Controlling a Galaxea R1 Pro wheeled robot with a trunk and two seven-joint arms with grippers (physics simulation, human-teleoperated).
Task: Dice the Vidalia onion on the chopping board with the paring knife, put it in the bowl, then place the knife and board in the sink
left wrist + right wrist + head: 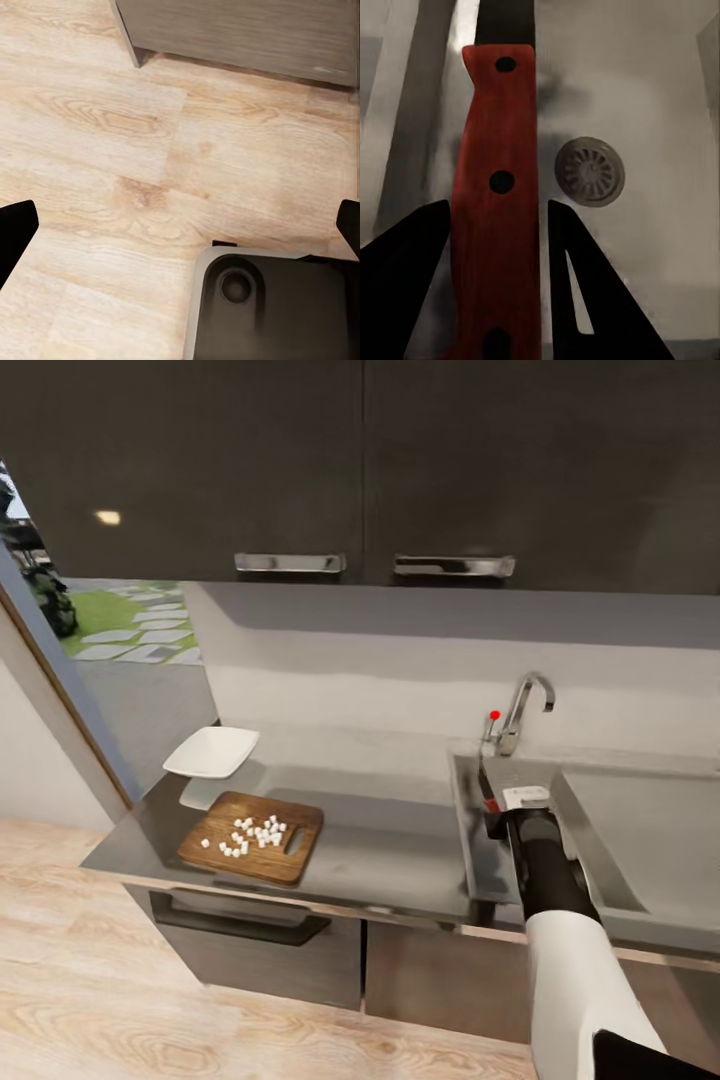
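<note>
Knife (495,195) between right hand (499,247) fingers, over sink (660,112).

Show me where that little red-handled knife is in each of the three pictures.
Head view: the paring knife is a small red sliver at the tip of the right arm, over the sink, near the tap.
Left wrist view: this camera faces the wooden floor.
Right wrist view: its red handle runs up the middle, between the right gripper's fingers.
Shared landmark: the sink, with its drain in the right wrist view.
</note>
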